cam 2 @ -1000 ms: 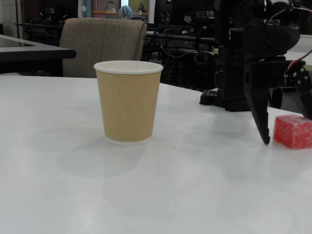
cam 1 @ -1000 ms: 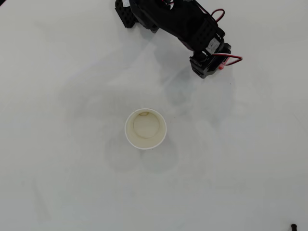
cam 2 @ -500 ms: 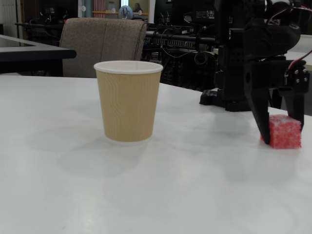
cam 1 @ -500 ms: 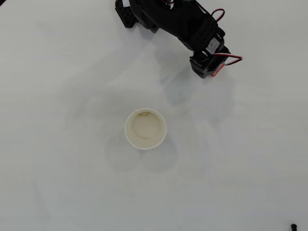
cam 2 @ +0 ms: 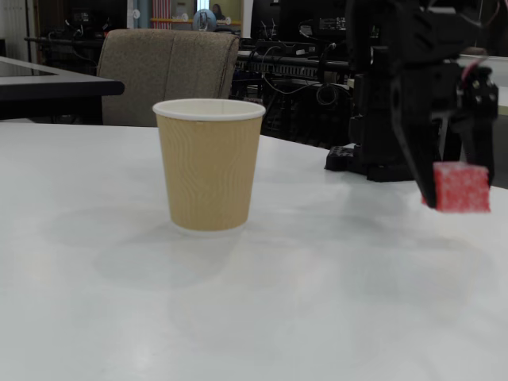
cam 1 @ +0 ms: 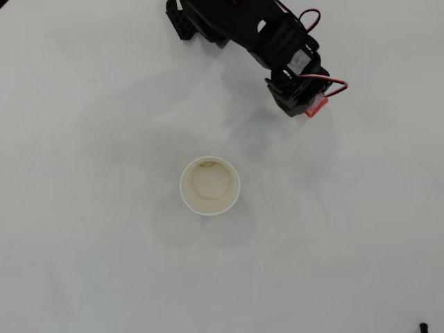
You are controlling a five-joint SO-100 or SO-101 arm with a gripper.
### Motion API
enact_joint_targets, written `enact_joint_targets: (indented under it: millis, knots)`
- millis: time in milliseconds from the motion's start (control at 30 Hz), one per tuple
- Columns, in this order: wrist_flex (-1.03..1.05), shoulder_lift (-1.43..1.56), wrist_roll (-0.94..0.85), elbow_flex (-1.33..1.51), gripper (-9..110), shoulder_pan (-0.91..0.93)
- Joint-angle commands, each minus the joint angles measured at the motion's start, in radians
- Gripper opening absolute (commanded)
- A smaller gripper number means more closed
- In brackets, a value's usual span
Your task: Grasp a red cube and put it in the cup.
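The red cube (cam 2: pixel 461 187) hangs a little above the white table, pinched between the black gripper's (cam 2: pixel 456 190) two fingers at the right of the fixed view. From overhead only a red corner of the cube (cam 1: pixel 316 106) peeks out under the gripper (cam 1: pixel 310 105), at the upper right. The cup (cam 2: pixel 209 163) stands upright well to the left of the gripper in the fixed view, tan-walled with a white rim. In the overhead view the cup (cam 1: pixel 186 198) is a white ring with a cream inside, below and left of the gripper, and nothing lies in it.
The arm's black base (cam 1: pixel 184 21) sits at the top edge of the overhead view. Behind the table the fixed view shows a grey chair (cam 2: pixel 168 73) and dark equipment (cam 2: pixel 302 75). A small black object (cam 1: pixel 422 326) lies at the overhead view's bottom right corner.
The gripper closed onto the red cube, which stood on the table beside one finger a second ago, and has lifted it clear of the surface.
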Motion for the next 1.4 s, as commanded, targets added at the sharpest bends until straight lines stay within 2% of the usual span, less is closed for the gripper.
enact_joint_targets:
  millis: [0, 533, 1367]
  knots:
    - [-0.006, 0.13, -0.006, -0.04, 6, 0.028]
    - [0.005, 0.54, -0.008, 0.137, 5, 0.133]
    - [-0.003, 0.555, -0.009, 0.123, 4, 0.359]
